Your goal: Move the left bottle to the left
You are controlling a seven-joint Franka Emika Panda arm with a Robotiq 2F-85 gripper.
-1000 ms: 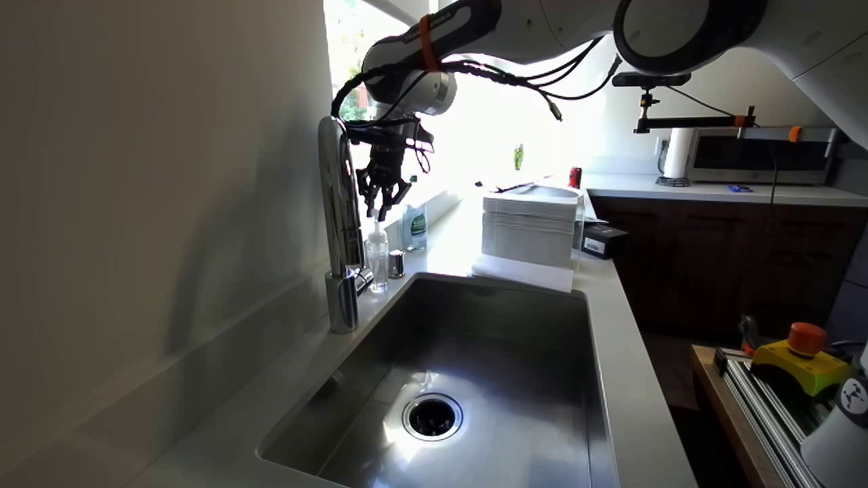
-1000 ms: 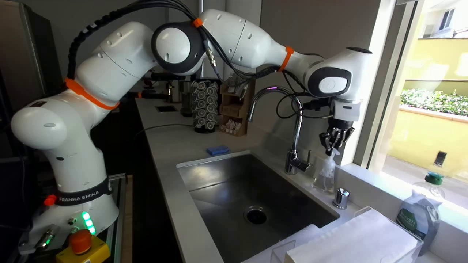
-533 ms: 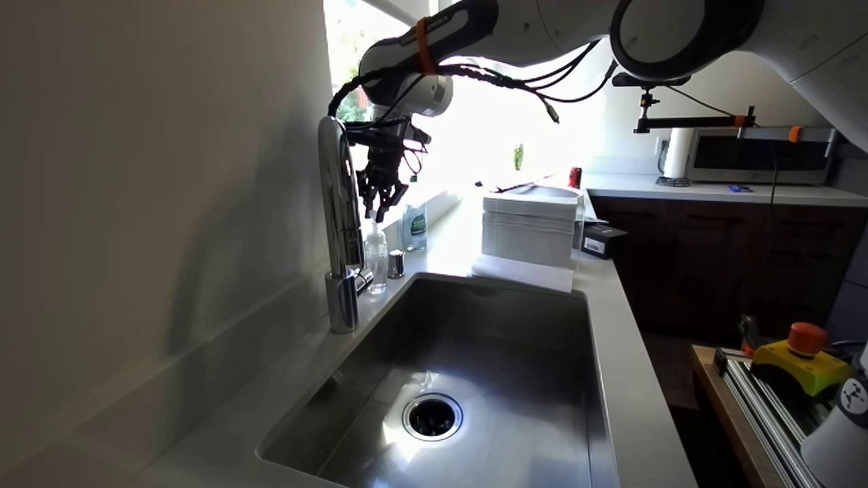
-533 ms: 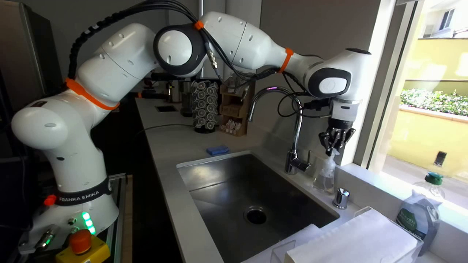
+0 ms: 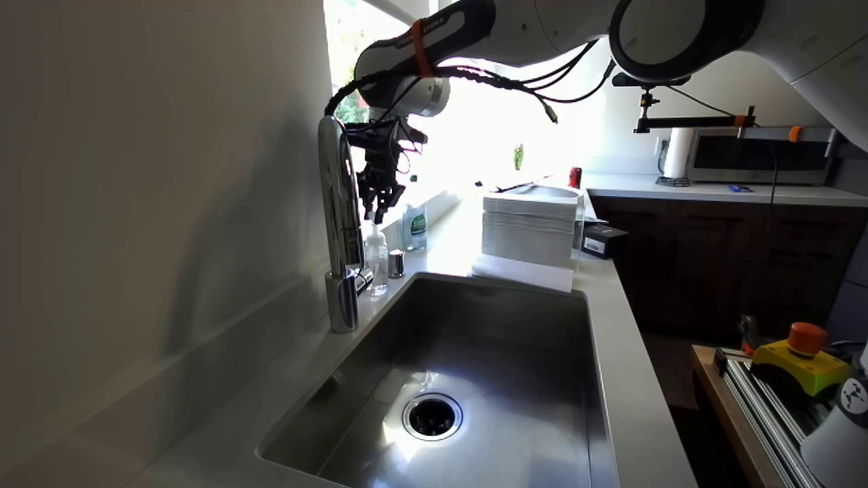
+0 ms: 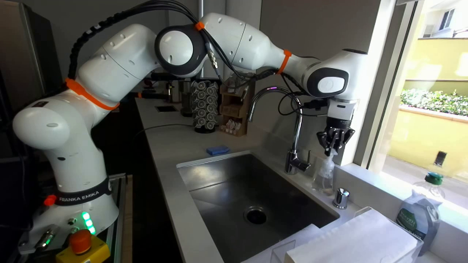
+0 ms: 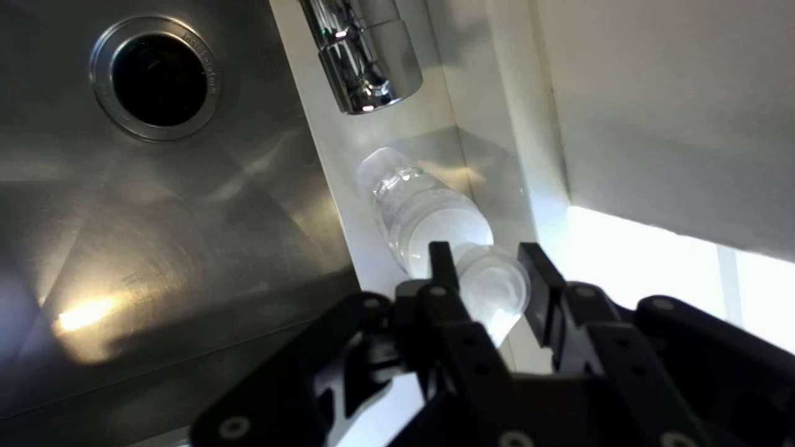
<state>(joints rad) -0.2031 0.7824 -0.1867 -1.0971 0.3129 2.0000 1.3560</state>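
Gripper (image 7: 489,264) and pump bottle (image 6: 323,179) have edged toward the faucet (image 5: 339,224), 2 narrowly parted fingers (image 7: 443,267) clasping the pump head (image 7: 492,288).

Arm (image 6: 113,54): one. Orange bands (image 6: 284,62) on it in an exterior view: three. Fingers (image 7: 443,267): two. Bottle count is two: one pump bottle (image 6: 324,176), one green-capped bottle (image 6: 422,215). Sink (image 5: 522,379): one. Drain (image 5: 432,416): one. Faucet (image 5: 336,193): one. Chrome cap (image 6: 341,199): one. Pod rack (image 6: 204,106): one. Brown rack (image 6: 231,109): one. Blue block (image 6: 217,150): one. Paper stack (image 5: 527,234): one. Paper roll (image 5: 678,153): one. Red can (image 5: 575,177): one. Black box (image 5: 607,236): one. Microwave (image 5: 756,156): one. Stop button (image 5: 807,337): one, seen in both exterior views.
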